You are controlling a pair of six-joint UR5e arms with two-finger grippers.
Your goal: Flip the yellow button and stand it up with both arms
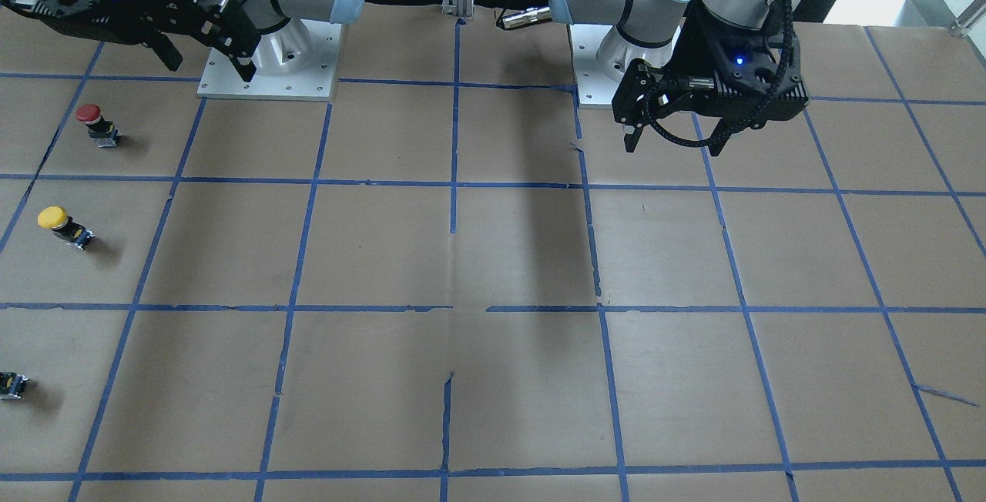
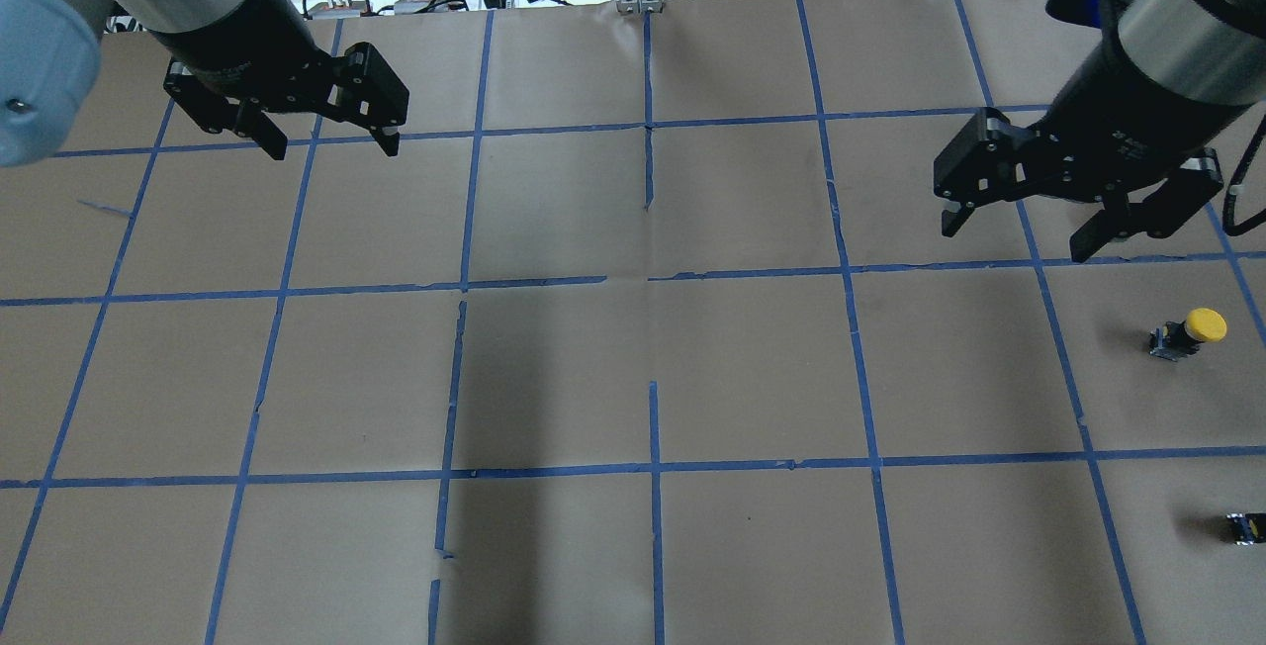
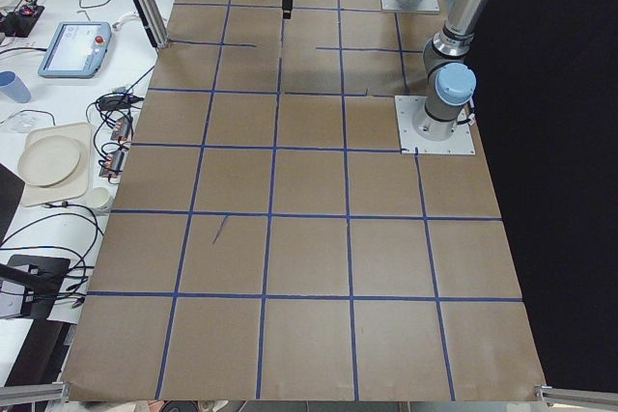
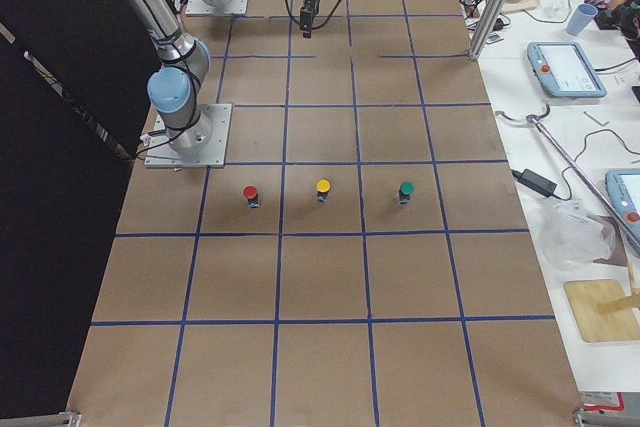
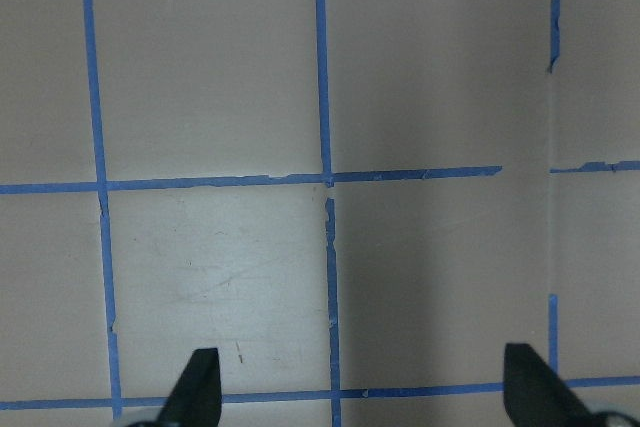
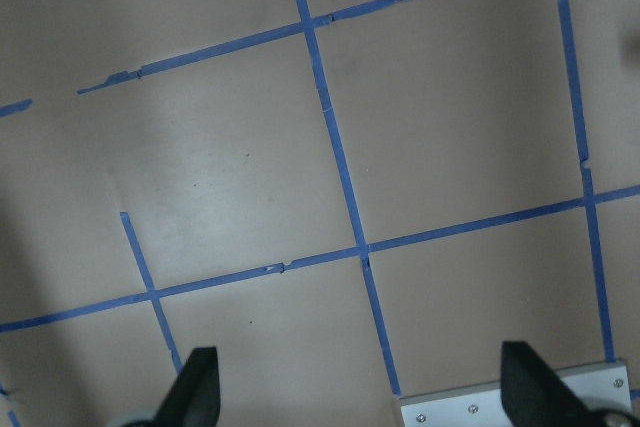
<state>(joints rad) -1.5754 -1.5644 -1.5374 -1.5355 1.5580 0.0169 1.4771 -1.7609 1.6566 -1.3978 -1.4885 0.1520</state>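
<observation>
The yellow button has a round yellow cap on a black and grey body. It appears to stand cap up near the table's end on my right side, and also shows in the overhead view and the exterior right view. My right gripper is open and empty. It hovers above the table, about as far from the robot as the button and a little inward of it, and shows in the front view. My left gripper is open and empty, far across the table. Both wrist views show only bare paper between the open fingertips, but for the edge of an arm base plate in the right one.
A like switch with a red cap stands closer to the robot base than the yellow one. A third switch, green-capped in the exterior right view, sits on its other side. Blue tape lines grid the brown paper table. Two arm base plates lie at the robot's edge.
</observation>
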